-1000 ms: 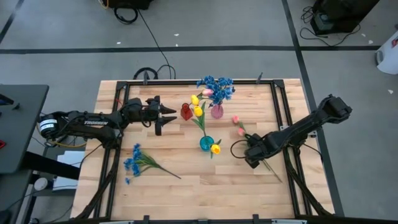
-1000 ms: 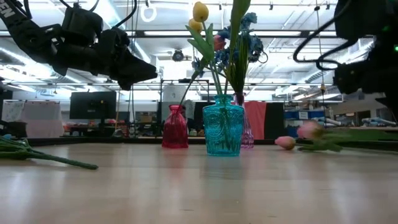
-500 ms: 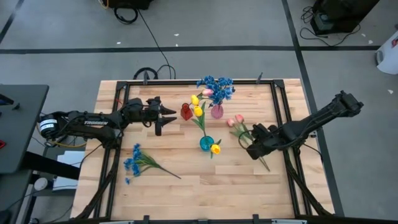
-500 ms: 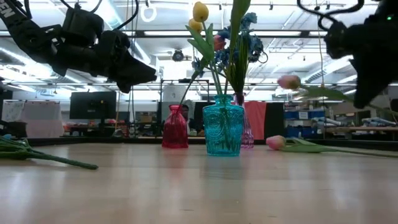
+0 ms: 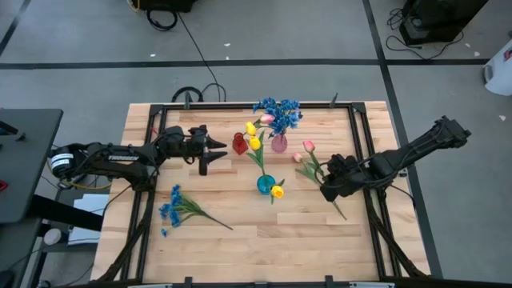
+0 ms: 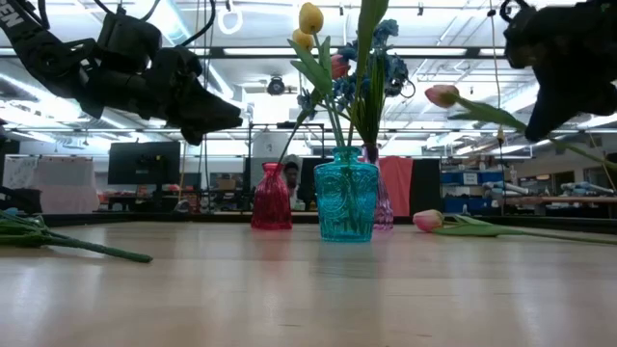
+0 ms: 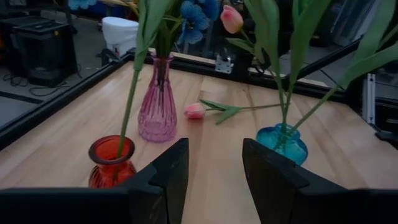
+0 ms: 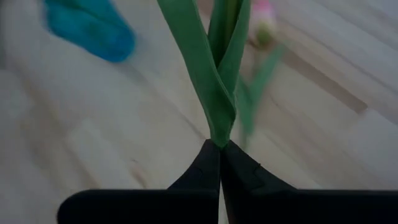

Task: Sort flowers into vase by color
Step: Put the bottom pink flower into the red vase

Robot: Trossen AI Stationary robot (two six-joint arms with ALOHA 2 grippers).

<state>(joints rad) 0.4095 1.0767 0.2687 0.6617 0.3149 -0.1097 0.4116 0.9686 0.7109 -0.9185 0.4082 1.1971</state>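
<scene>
Three vases mid-table: red vase (image 5: pixel 239 144), pink vase (image 5: pixel 279 144), teal vase (image 5: pixel 266 184). Yellow tulips (image 5: pixel 254 142): three, stems in the teal vase, one bloom drooping beside the teal. Blue sprigs: one bunch in the pink vase (image 5: pixel 278 112) with a pink bud among it, one blue sprig lying flat (image 5: pixel 172 208) near the left front of the table (image 5: pixel 240 240). Loose pink tulips: two. One lifted pink tulip (image 5: pixel 308 147), stem pinched in the right gripper (image 5: pixel 330 189), fingers pressed together on it, bud up and angled toward the vases. Other fallen pink tulip (image 5: pixel 297 158) flat on the wood, between pink vase and right gripper. Left gripper (image 5: pixel 212 150) hovering just left of the red vase, fingers (image 7: pixel 165 177) spread, empty.
</scene>
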